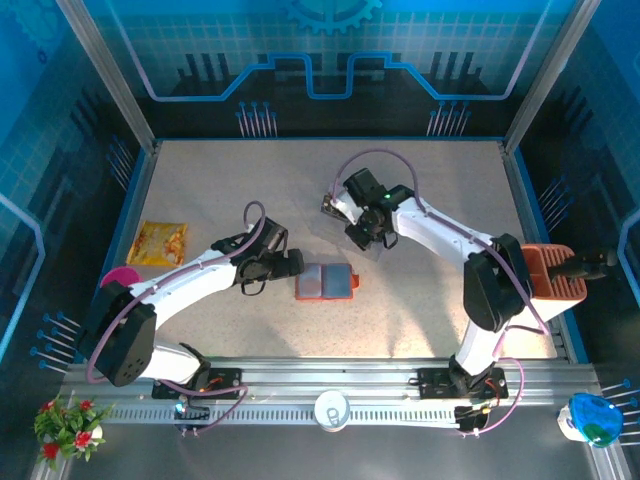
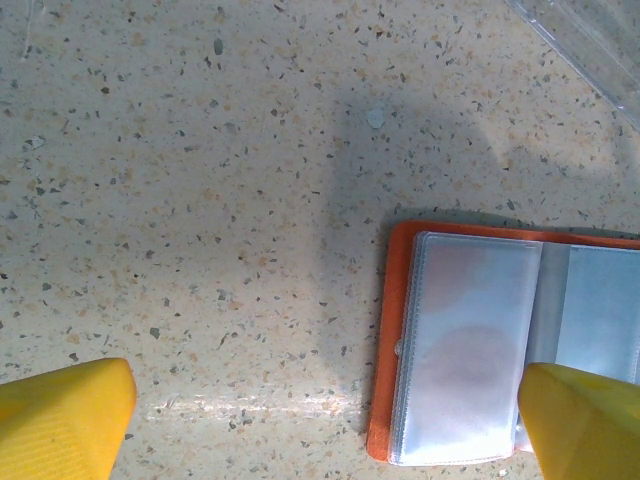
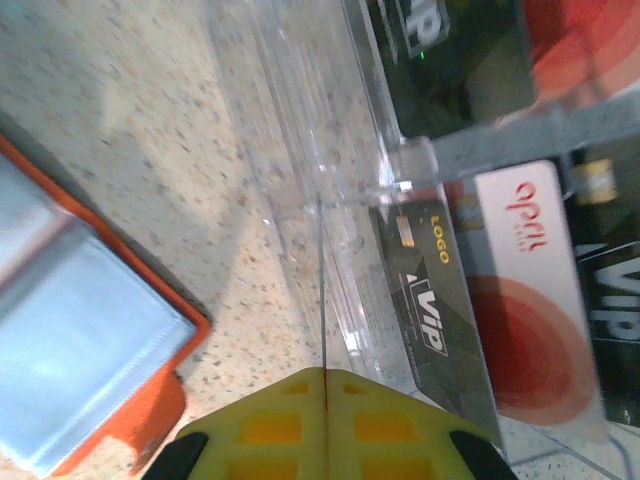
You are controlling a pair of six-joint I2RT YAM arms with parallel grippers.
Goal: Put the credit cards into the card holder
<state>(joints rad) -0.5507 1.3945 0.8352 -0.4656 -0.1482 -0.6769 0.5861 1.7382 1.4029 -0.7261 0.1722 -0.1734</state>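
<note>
The card holder [image 1: 327, 282] lies open on the table, orange-red outside with grey-blue pockets [image 2: 470, 340], and its corner shows in the right wrist view [image 3: 80, 340]. My left gripper [image 1: 291, 264] hovers open over its left edge [image 2: 325, 400], holding nothing. The credit cards, a dark VIP card [image 3: 425, 290] and a red-and-white card [image 3: 530, 300], lie in a clear plastic case [image 3: 300, 150]. My right gripper [image 1: 362, 238] is at that case, shut [image 3: 325, 375] on a thin flat piece seen edge-on. Whether that piece is a card or clear plastic I cannot tell.
A yellow snack packet [image 1: 158, 241] lies at the left and a pink object [image 1: 120, 278] near the left edge. An orange ribbed basket [image 1: 553, 272] stands at the right edge. A cup [image 1: 331, 408] sits on the front rail.
</note>
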